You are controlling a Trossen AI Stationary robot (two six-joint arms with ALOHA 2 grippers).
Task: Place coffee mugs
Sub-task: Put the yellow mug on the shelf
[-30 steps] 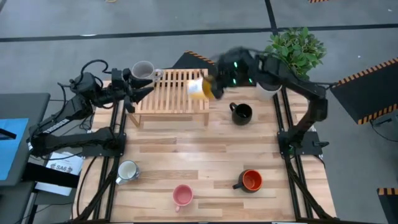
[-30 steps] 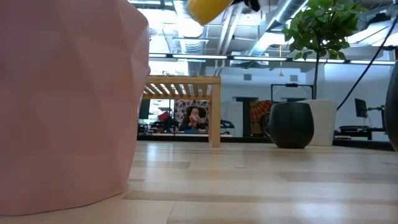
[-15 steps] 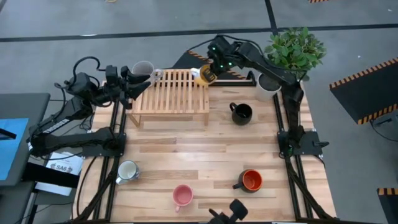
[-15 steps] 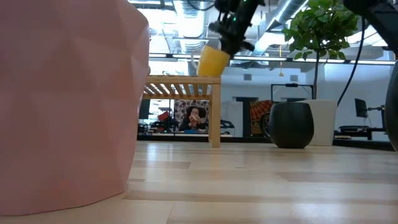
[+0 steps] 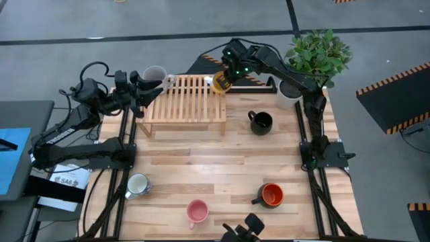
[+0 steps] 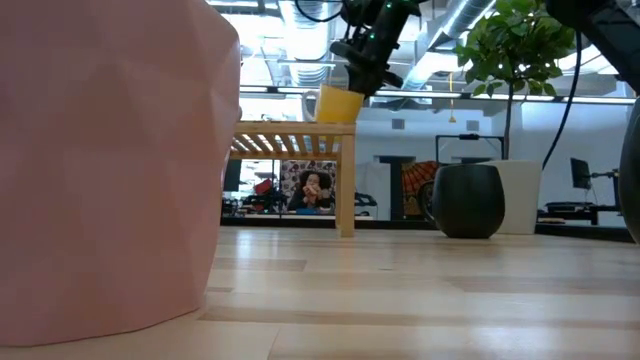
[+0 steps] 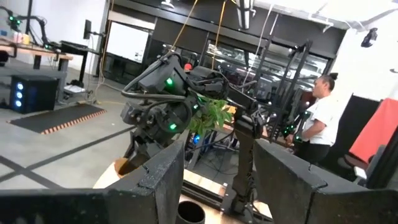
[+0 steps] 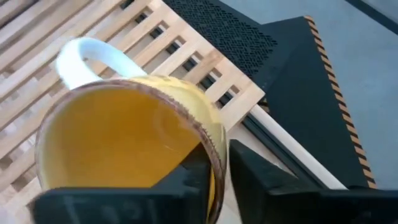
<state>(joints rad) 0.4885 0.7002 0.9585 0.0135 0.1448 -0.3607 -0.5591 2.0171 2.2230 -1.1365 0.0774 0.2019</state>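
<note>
Now the right gripper (image 5: 226, 75), jaws opening on the rim of the yellow ceramic mug (image 5: 220, 83), lets it go at the slatted wooden rack's (image 5: 185, 101) far right corner, while the left gripper (image 5: 139, 93) grips the grey mug (image 5: 154, 76) beside the rack's far left corner.

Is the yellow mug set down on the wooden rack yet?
Seemingly yes: the yellow mug stands upright on the wooden rack, its rim now being let go by the right gripper.

Yellow mug (image 5: 220, 83) with white handle; black mug (image 5: 261, 122); red-inside mug (image 5: 271, 195); pink mug (image 5: 197, 212); pale wood slatted rack (image 5: 188, 99); light plank worktop (image 5: 222, 168)
</note>
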